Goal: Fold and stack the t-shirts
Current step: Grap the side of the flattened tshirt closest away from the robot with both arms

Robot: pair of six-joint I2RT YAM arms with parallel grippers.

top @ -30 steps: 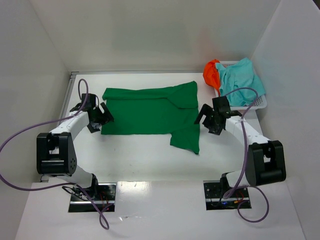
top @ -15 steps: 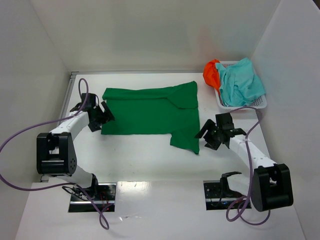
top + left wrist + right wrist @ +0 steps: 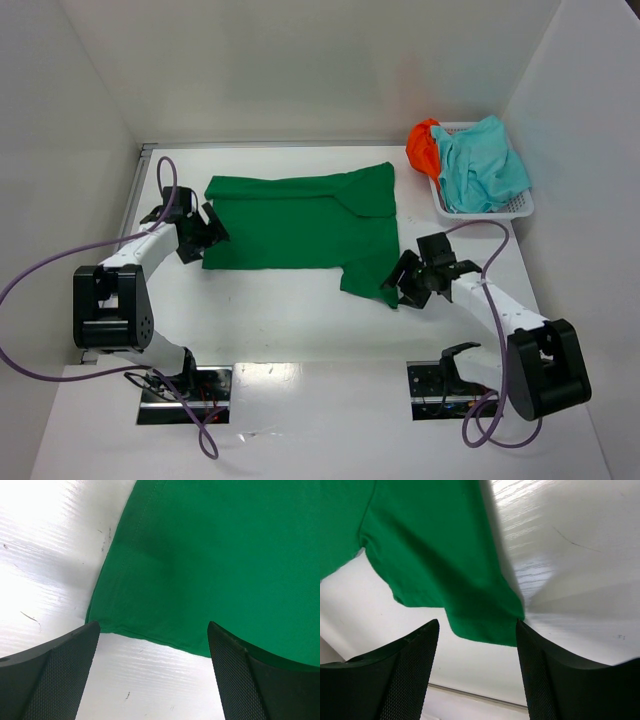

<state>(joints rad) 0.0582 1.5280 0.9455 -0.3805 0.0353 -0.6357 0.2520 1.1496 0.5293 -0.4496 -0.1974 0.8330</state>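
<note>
A dark green t-shirt (image 3: 300, 225) lies spread flat on the white table, one flap folded over at its right. My left gripper (image 3: 205, 236) stands open at the shirt's near left corner (image 3: 200, 555), whose hem lies just ahead of the fingertips (image 3: 60, 680). My right gripper (image 3: 398, 284) is open at the near right corner (image 3: 435, 555), low over the table. That corner's edge lies flat on the table between the open fingertips and touches the right finger (image 3: 555, 680). A light teal t-shirt (image 3: 485, 170) and a bright orange t-shirt (image 3: 423, 148) sit crumpled in the basket.
The white mesh basket (image 3: 522, 206) stands at the back right against the wall. White walls close in the table on the left, back and right. Purple cables loop from both arms.
My right gripper has swung nearer and leftward, from beside the shirt's right edge down to its near right corner, and its jaws have narrowed. The left arm has not moved.
</note>
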